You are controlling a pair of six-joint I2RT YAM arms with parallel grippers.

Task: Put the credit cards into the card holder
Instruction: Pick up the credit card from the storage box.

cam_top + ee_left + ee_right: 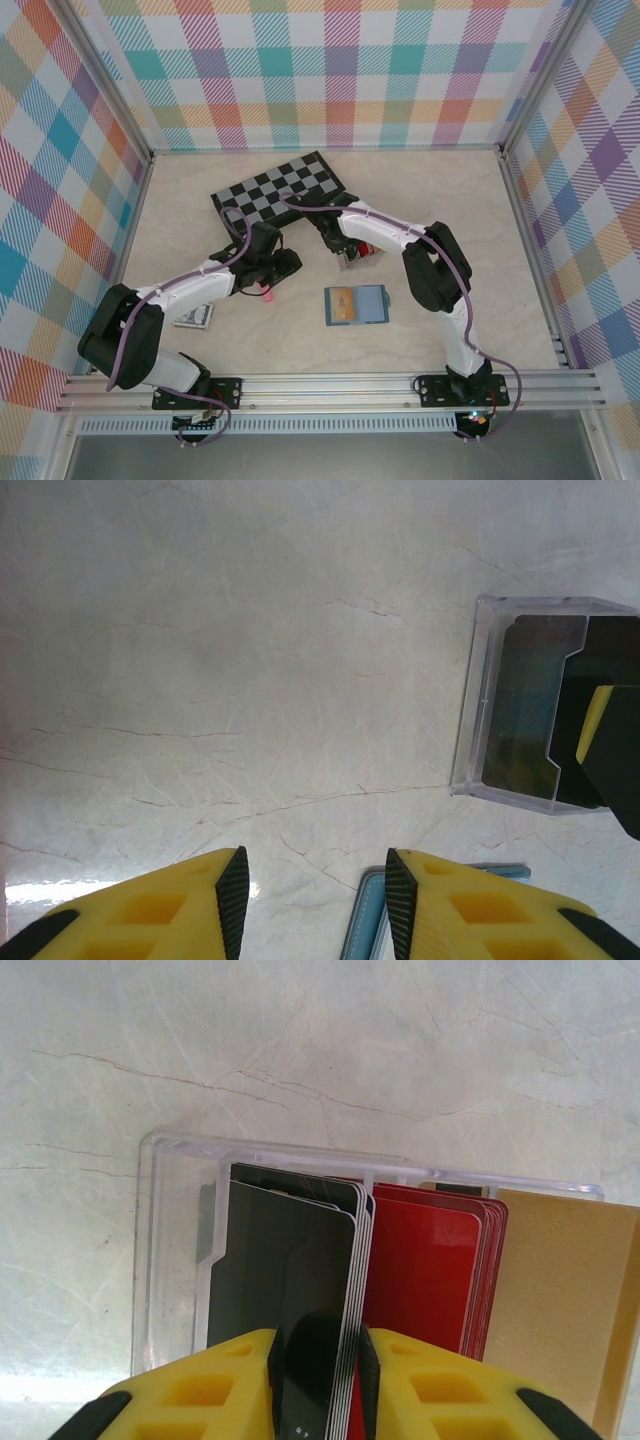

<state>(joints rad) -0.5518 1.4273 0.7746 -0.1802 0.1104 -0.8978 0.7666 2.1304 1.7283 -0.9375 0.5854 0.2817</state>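
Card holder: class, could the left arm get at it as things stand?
Probably yes: the left gripper hovers open right by the card holder, nothing between them; the right gripper is at the credit cards in the clear tray.

Bright, even light — soft shadows

Lab test cell, plaid walls (pixel 330 70), alu frame (pixel 330 384)

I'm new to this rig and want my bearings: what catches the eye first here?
The right pincer stands astride black credit cards in a clear tray, with red cards beside them. Nearer the arm bases, the teal card holder lies open, a tan card showing on its left half. A checkered mat lies at the far side.
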